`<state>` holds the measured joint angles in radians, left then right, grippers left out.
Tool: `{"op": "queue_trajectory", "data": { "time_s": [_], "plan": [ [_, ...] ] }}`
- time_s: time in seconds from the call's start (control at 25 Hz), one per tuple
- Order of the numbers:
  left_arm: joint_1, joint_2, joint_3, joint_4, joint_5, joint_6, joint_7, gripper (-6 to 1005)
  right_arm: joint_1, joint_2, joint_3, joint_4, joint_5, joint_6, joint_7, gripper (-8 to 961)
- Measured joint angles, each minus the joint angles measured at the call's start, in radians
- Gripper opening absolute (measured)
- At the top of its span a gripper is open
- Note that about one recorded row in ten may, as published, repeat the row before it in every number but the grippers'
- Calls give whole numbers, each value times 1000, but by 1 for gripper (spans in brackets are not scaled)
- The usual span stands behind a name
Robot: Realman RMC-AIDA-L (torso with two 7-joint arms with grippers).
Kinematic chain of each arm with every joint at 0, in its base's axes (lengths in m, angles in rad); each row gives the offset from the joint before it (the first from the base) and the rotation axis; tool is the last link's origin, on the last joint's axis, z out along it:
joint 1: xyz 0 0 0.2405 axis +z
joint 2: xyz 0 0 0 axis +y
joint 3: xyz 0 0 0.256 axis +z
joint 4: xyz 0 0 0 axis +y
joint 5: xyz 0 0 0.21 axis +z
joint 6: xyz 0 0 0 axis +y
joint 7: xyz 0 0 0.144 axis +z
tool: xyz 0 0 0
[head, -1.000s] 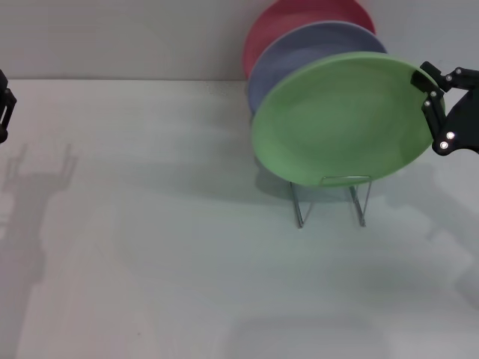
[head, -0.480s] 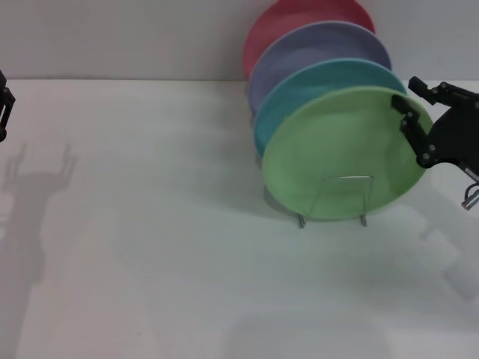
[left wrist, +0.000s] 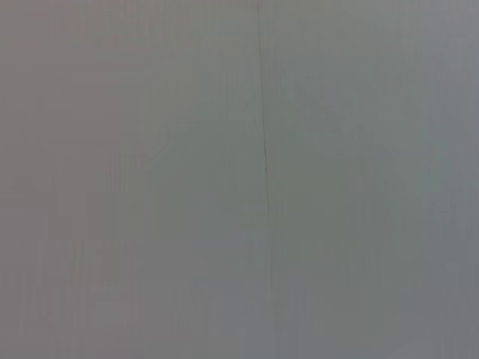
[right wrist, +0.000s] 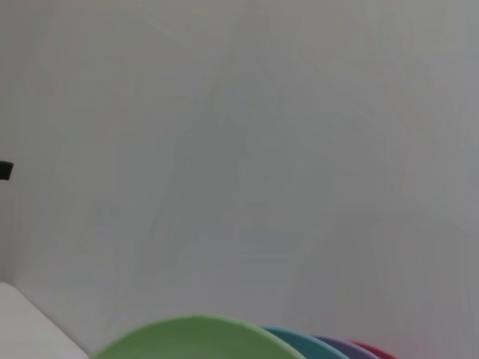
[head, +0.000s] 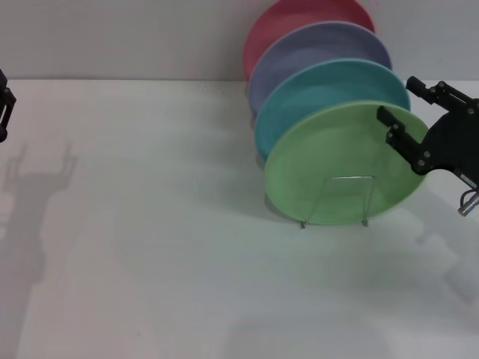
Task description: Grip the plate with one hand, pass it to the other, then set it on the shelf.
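Note:
The light green plate [head: 337, 164] stands upright in the front slot of the silver wire rack [head: 370, 200], in front of the turquoise plate [head: 322, 86]. My right gripper [head: 403, 101] is at the green plate's upper right rim. Its fingers are spread, one in front of the rim and one behind it, so it is open. The green plate's top edge also shows in the right wrist view [right wrist: 194, 338]. My left gripper [head: 4, 105] is parked at the far left edge of the head view. The left wrist view shows only a plain grey surface.
Behind the turquoise plate stand a lavender plate [head: 314, 41] and a red plate [head: 299, 15] in the same rack. The white table [head: 150, 224] stretches to the left and front. A wall rises behind the rack.
My right gripper lowered the green plate from above the rack down into the front slot. Its fingers have spread apart at the rim. The left arm has not moved.

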<state>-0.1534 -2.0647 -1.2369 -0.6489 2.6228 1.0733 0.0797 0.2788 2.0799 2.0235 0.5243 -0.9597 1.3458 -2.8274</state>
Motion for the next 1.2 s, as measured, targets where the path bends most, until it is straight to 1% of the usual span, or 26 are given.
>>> {"op": "queue_trajectory", "data": {
  "time_s": [0.16,0.32,0.36,0.48,0.52,0.56,0.6,0.68,0.72,0.76,0.88,0.92,0.96,1.08,1.2],
  "plan": [
    [-1,0,0,0,-1,-1,0,768,-10,-1,-8,2,-1,40,5,434],
    [-6,-2,-3,12,-5,-1,0,768,-22,-2,-9,8,-2,115,39,649],
    [-6,-2,-3,12,-5,-1,0,768,-22,-2,-9,8,-2,115,39,671],
    [-6,-2,-4,15,-7,0,0,768,-37,4,-2,7,14,188,35,735],
    [-6,-2,-5,17,-7,0,0,768,-48,8,7,-15,81,261,7,757],
    [-6,-2,-6,20,-7,1,0,768,-48,8,7,-15,81,261,7,778],
    [-6,-2,-7,22,-8,2,0,768,-53,10,7,-31,133,293,-10,800],
    [-6,-3,-8,27,-8,5,0,768,-64,13,2,-76,277,341,-39,801],
    [-8,-3,-7,41,-7,15,0,768,-69,13,0,-125,428,356,-43,801],
    [-8,-3,-7,41,-7,15,0,768,-69,13,0,-125,428,356,-43,801],
    [-21,-5,-2,85,-8,50,0,768,-58,13,0,-211,651,343,-18,801],
    [-23,-5,-2,92,-7,54,0,768,-52,13,0,-250,752,319,0,801],
    [-28,-6,-1,106,-7,61,0,768,-52,13,0,-250,752,319,0,801],
    [-36,-7,0,126,-7,68,0,768,-49,13,0,-275,839,257,27,801],
    [-39,-7,0,135,-7,69,0,768,-46,12,0,-291,883,199,54,801]
  ]
}}
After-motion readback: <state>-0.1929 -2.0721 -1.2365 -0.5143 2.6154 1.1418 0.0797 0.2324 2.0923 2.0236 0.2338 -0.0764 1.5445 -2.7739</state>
